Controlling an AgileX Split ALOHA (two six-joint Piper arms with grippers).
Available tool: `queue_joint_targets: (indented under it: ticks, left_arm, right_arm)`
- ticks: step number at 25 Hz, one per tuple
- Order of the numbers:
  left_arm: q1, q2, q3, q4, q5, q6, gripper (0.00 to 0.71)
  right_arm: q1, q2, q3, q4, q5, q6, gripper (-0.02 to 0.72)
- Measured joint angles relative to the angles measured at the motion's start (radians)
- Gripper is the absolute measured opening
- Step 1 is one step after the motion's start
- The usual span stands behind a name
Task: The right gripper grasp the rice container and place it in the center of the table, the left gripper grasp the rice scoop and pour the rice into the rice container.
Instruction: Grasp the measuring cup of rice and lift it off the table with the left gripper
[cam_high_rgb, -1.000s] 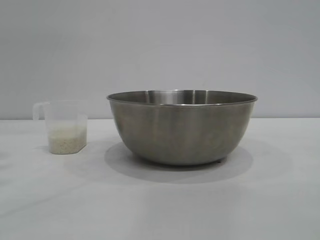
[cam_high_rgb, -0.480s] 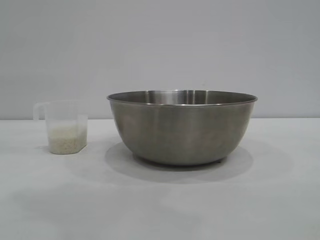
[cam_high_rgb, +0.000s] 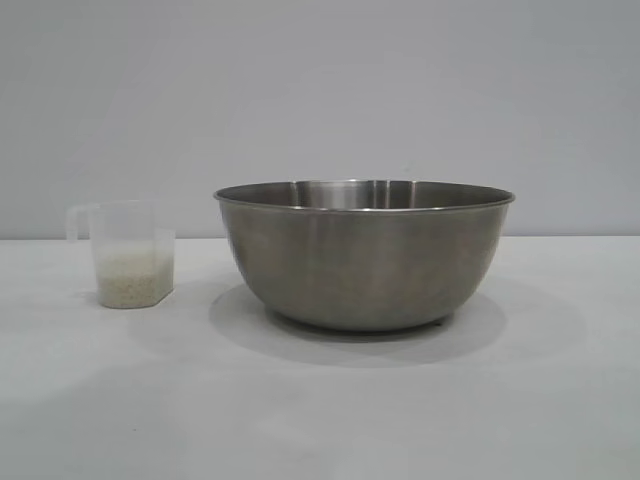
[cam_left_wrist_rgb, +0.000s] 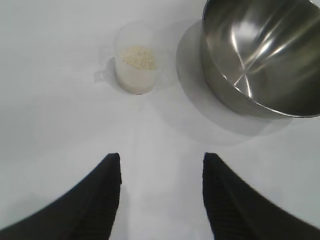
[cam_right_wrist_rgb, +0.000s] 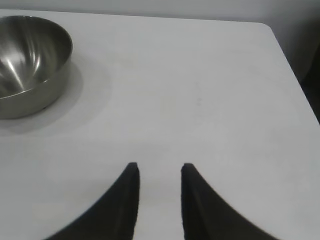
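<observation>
The rice container (cam_high_rgb: 365, 255), a big steel bowl, stands near the middle of the white table (cam_high_rgb: 320, 420); it also shows as the rice container (cam_left_wrist_rgb: 262, 55) and the rice container (cam_right_wrist_rgb: 30, 62). To its left in the exterior view stands the rice scoop (cam_high_rgb: 128, 255), a clear cup with its loop handle pointing left, holding rice (cam_high_rgb: 131, 280) in its lower part. The left wrist view shows the rice scoop (cam_left_wrist_rgb: 135, 67) upright with rice (cam_left_wrist_rgb: 138, 57) inside. My left gripper (cam_left_wrist_rgb: 161, 160) hovers open and empty, well short of the scoop. My right gripper (cam_right_wrist_rgb: 159, 167) is open and empty, far from the bowl.
In the right wrist view the table's far edge and rounded corner (cam_right_wrist_rgb: 267, 27) lie beyond the gripper, with a dark gap (cam_right_wrist_rgb: 310, 75) past the side edge. A plain grey wall (cam_high_rgb: 320, 90) stands behind the table. Neither arm appears in the exterior view.
</observation>
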Motion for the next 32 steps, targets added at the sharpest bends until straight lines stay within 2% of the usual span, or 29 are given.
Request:
queue_joint_targets:
  ticks: [4,8,12,15,23,28,32]
  left_arm:
    - [0.000,0.000,0.059,-0.004,-0.186,0.002,0.309]
    - [0.000,0.000,0.092,0.003,-0.283,0.000,0.309]
    - [-0.045,0.013,0.150,0.134,-0.405,-0.078,0.309]
    - [-0.087,0.066,0.203,0.245,-0.564,-0.128,0.309]
    - [-0.100,0.337,0.243,0.312,-0.896,-0.188,0.309]
    - [-0.100,0.556,0.243,0.397,-1.157,-0.225,0.309]
    - [-0.100,0.707,0.229,0.463,-1.201,-0.250,0.309]
  right_arm:
    - [0.000,0.000,0.000,0.000,0.000,0.000,0.206]
    - [0.000,0.000,0.000,0.000,0.000,0.000,0.206]
    - [0.000,0.000,0.000,0.000,0.000,0.000,0.206]
    - [0.000,0.000,0.000,0.000,0.000,0.000,0.206]
    - [0.000,0.000,0.000,0.000,0.000,0.000,0.206]
    - [0.000,0.000,0.000,0.000,0.000,0.000,0.206]
    - [0.000,0.000,0.000,0.000,0.000,0.000,0.206]
